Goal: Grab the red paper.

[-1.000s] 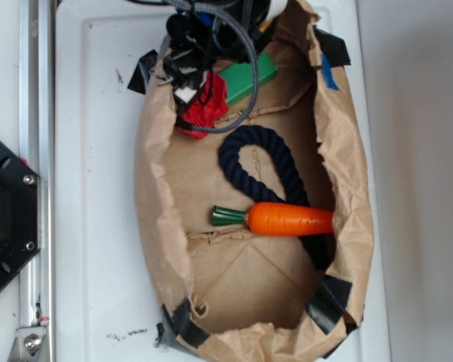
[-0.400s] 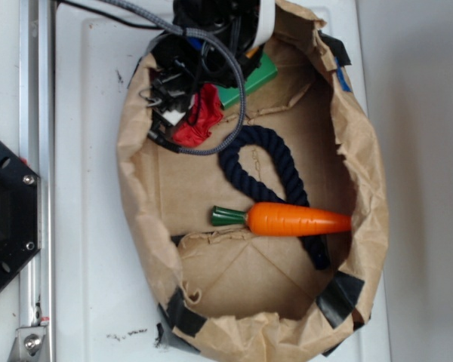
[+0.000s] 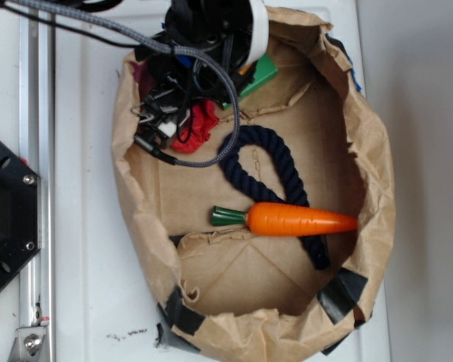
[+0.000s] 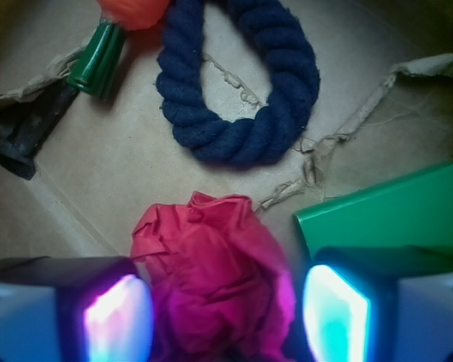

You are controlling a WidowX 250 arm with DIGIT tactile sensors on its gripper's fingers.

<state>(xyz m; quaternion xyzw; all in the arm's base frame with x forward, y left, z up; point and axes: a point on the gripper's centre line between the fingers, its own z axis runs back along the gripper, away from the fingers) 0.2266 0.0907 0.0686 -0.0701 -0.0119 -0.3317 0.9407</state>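
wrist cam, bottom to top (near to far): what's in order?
Red paper between the gripper pads → navy rope loop → carrot's green stem and orange body at the top edge.

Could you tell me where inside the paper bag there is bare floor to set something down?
The widest bare patch lies below the carrot, bordered by the bag walls. A smaller one sits left of the rope loop. The top is crowded: gripper, red paper, green block.

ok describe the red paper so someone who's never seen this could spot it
Look inside the brown paper bag, at the end under the robot's gripper. The red paper sits between its fingers, beside the smooth green block and near the navy rope: the only crumpled red thing.
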